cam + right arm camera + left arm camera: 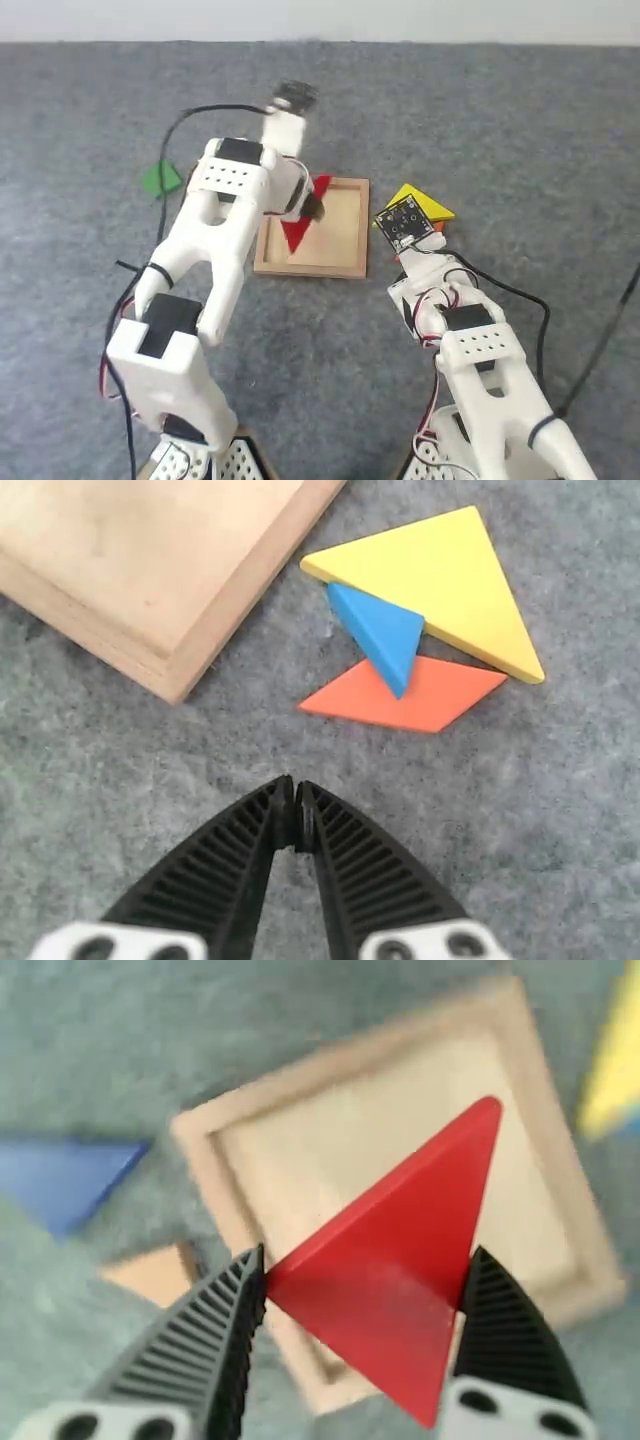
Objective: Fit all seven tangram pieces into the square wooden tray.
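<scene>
My left gripper (367, 1255) is shut on a large red triangle (400, 1260) and holds it tilted just above the square wooden tray (200, 1135). From above, the red triangle (298, 228) hangs over the tray's left half (340, 268), which has no pieces inside. My right gripper (295, 815) is shut on nothing and hovers over the carpet to the right of the tray (230, 610). Just beyond it lie a yellow triangle (450, 580), a small blue triangle (380, 630) resting on top, and an orange parallelogram (420, 695).
A green square (160, 178) lies on the grey carpet left of the left arm. Near the tray's edge in the left wrist view are a blue triangle (60, 1175) and a tan piece (150, 1270). Cables trail from both arms.
</scene>
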